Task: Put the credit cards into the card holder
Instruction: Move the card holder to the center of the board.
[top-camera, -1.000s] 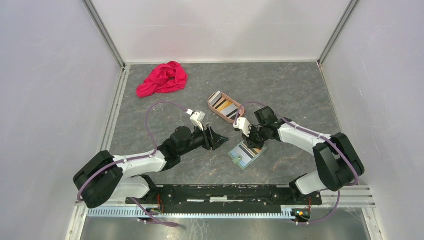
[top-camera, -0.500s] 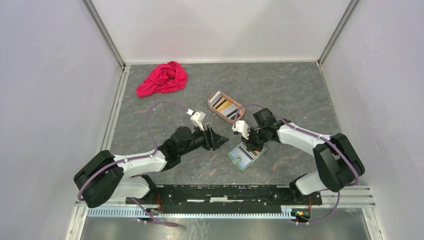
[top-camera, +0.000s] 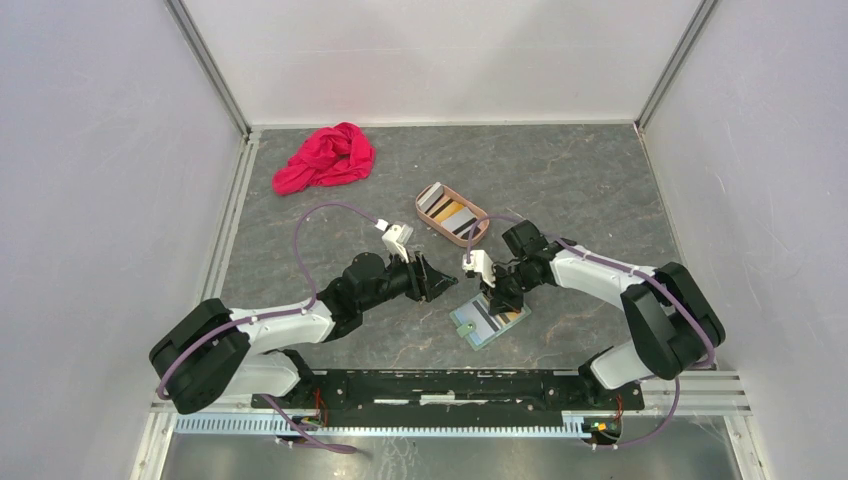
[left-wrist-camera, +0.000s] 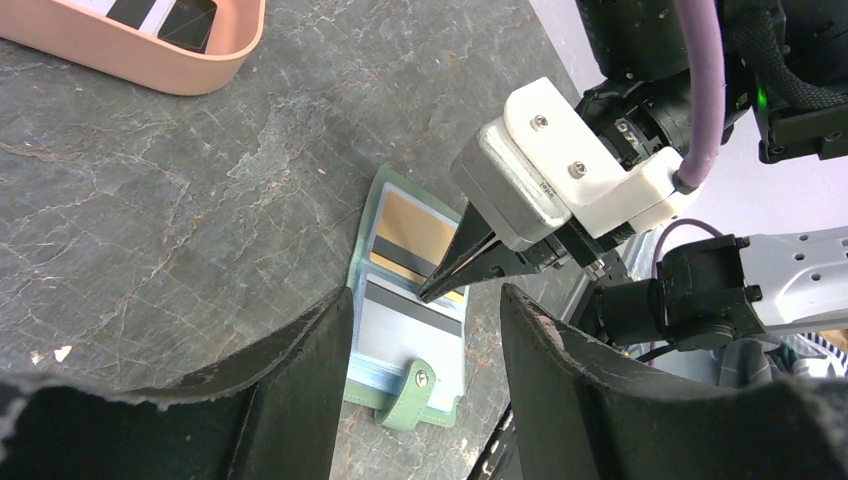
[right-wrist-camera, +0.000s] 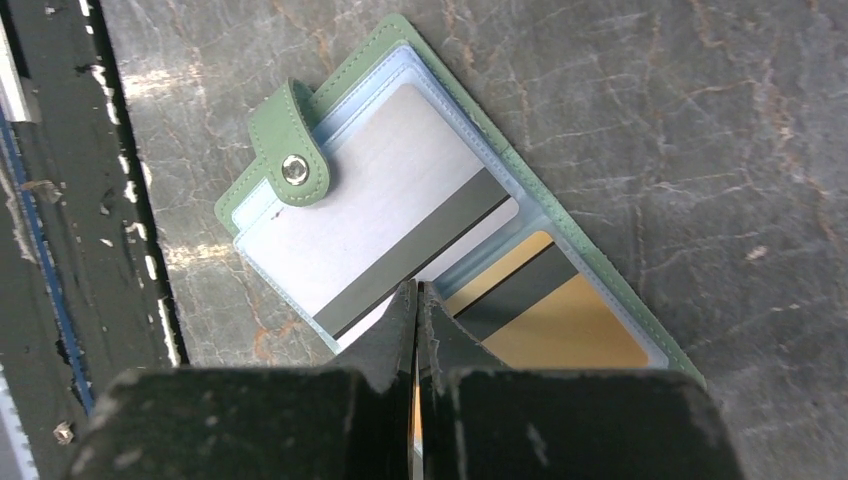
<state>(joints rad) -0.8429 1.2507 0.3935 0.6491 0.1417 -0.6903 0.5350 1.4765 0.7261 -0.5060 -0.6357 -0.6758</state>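
The card holder (top-camera: 489, 320) lies open on the worktop (top-camera: 580, 180), close to my edge. Over the last second it has slid a little nearer and to the left, turning slightly. The right gripper (top-camera: 497, 298) has come down and across with it. That gripper is fully closed with nothing between its fingers. Its tips are pressed together into one point and appear to rest inside the holder, where the grey card (right-wrist-camera: 380, 220) with its dark stripe meets the gold card (right-wrist-camera: 575, 340). Both cards sit in the light-blue pockets.

My judgement is that the closed tips are nudging a card deeper and the holder is dragging along instead of staying put, so part of the push is wasted.

The left gripper (top-camera: 432, 277) has not moved. It hovers just left of the holder, about half open and empty, and does not pin it down.

Farther back, the pinkish-tan tray (top-camera: 472, 236) holds more cards (top-camera: 445, 210), so the job is unfinished. At the far left lies a red cloth (top-camera: 325, 158).
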